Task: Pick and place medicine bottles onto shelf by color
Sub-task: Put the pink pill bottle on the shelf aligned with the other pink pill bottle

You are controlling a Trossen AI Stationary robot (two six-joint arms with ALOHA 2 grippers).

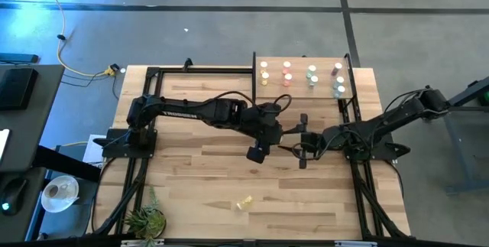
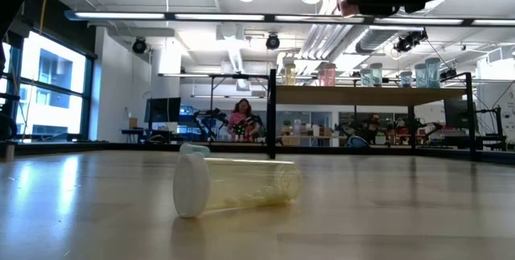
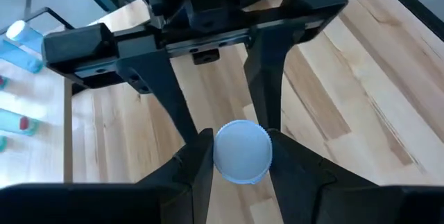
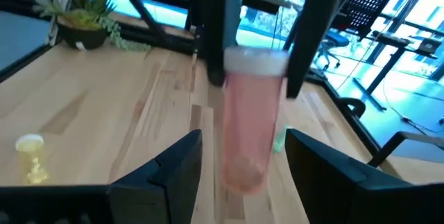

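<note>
We see both arms meeting over the middle of the table (image 1: 191,170). The left gripper (image 3: 239,156) is closed narrowly on a pink bottle (image 4: 251,130), its fingers (image 3: 198,161) pressing either side of the white cap (image 3: 242,151). From the right wrist view that bottle hangs upright in the air, gripped near the cap by the other arm's dark fingers, with its body free below.

The right gripper (image 4: 239,165) sits just beside the left one, toward three o'clock of it in the high view, its fingers spread wide with the pink bottle's lower half between them; we cannot tell whether they touch it.

The shelf (image 1: 302,60) stands at the table's twelve-to-one o'clock edge. On it, bottles stand upright in colour columns: yellow bottles (image 1: 264,72) toward nine o'clock, then pink-red bottles (image 1: 286,73), then teal bottles (image 1: 312,75), and a further group with a purplish bottle (image 1: 338,69) toward three o'clock.

One yellow bottle (image 2: 236,185) lies on its side on the tabletop toward six o'clock of the grippers, well apart from them, its cap facing the low camera. A small teal-capped bottle (image 2: 194,150) shows just behind it in the low view.

A potted plant (image 1: 147,218) sits at the table's seven o'clock corner. A person (image 2: 241,119) is in the room far behind the table.
</note>
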